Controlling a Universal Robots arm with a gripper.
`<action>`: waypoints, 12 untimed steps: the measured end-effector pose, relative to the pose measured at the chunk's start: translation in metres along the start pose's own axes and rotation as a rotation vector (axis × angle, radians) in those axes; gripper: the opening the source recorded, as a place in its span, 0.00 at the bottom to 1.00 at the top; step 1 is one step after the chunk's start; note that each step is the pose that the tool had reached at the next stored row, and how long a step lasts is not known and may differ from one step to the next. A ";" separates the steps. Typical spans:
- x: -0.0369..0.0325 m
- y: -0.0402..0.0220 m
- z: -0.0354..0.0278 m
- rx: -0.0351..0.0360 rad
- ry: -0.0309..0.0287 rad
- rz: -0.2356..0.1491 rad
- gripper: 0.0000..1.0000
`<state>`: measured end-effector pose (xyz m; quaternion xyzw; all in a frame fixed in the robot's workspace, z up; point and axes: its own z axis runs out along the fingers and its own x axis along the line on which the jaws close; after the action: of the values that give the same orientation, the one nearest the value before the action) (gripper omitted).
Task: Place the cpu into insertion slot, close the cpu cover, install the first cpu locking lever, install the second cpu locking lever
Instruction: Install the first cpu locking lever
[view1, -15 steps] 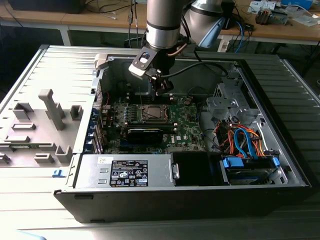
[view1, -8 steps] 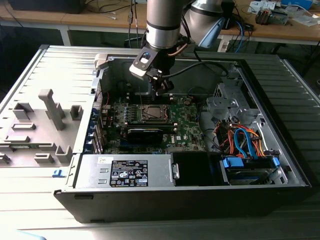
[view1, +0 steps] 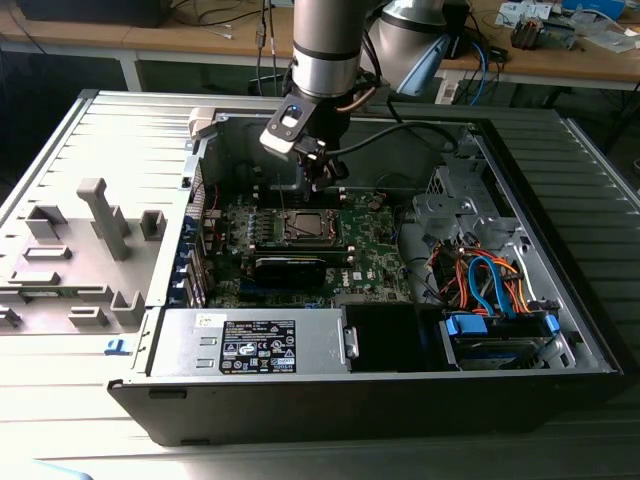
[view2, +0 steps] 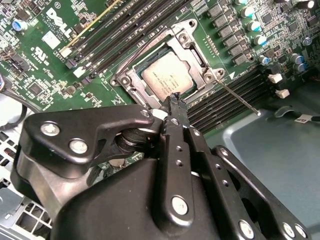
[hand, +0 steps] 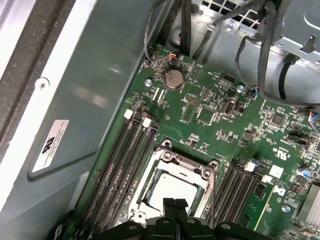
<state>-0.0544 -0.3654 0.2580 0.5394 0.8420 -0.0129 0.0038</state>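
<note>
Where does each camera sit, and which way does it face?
Exterior view: above and outside the open computer case, looking down into it; shows the arm and end effector.
Second wrist view: on the wrist, looking along the end effector at the cpu.
First wrist view: on the wrist, facing the green board and end effector.
Shared: both wrist views show the cpu and end effector.

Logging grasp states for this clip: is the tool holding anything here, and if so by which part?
Nothing is held. The tool is closed with nothing between its tips, at the edge of the cpu cover.
</note>
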 end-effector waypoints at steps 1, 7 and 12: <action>0.0000 0.0000 0.0000 0.0000 0.0000 -0.003 0.11; 0.0000 0.0000 0.0000 -0.0003 -0.0002 -0.014 0.11; 0.0000 0.0000 0.0000 -0.0005 -0.0004 -0.026 0.11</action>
<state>-0.0543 -0.3654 0.2580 0.5284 0.8489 -0.0128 0.0040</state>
